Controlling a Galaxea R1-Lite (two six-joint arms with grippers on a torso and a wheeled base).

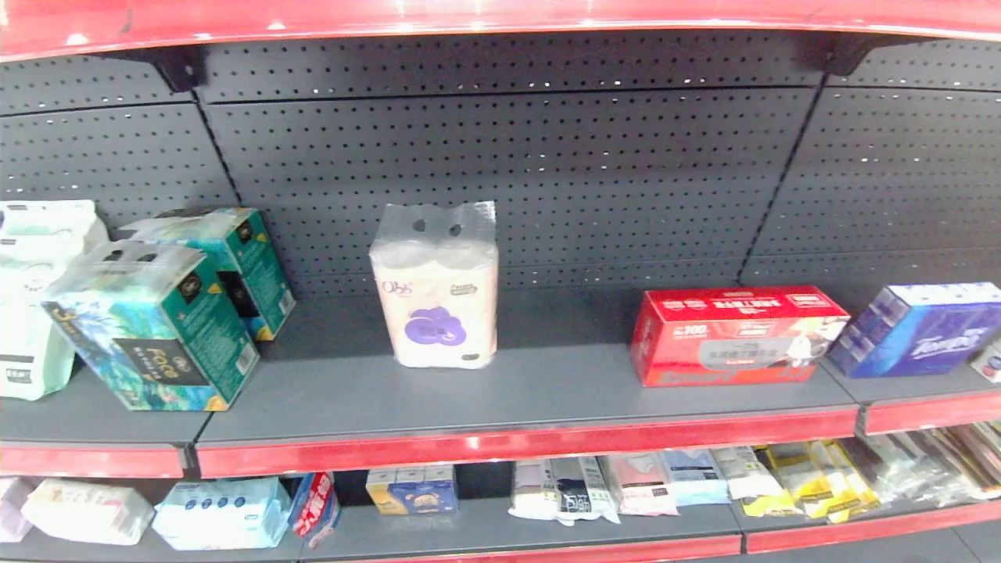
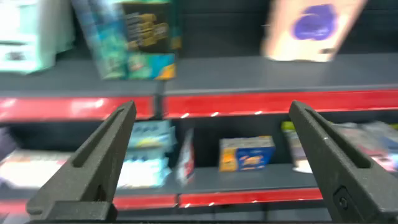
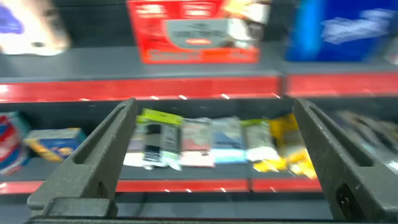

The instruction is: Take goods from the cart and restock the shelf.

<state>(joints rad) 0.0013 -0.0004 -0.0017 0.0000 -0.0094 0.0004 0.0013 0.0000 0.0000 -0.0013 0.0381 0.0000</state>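
Your left pincer (image 2: 211, 107) and right pincer (image 3: 212, 104) both hang released, holding nothing, before the shelf (image 1: 547, 383). A roll pack (image 1: 435, 293) stands mid-shelf, a red box (image 1: 735, 332) well to its right. Likely you're between loads — next, fetch goods from the cart.

dark grey shelf (image 1: 547, 375) with red edge — red box (image 1: 735, 335), blue pack (image 1: 919, 328), teal-green boxes (image 1: 156, 336).
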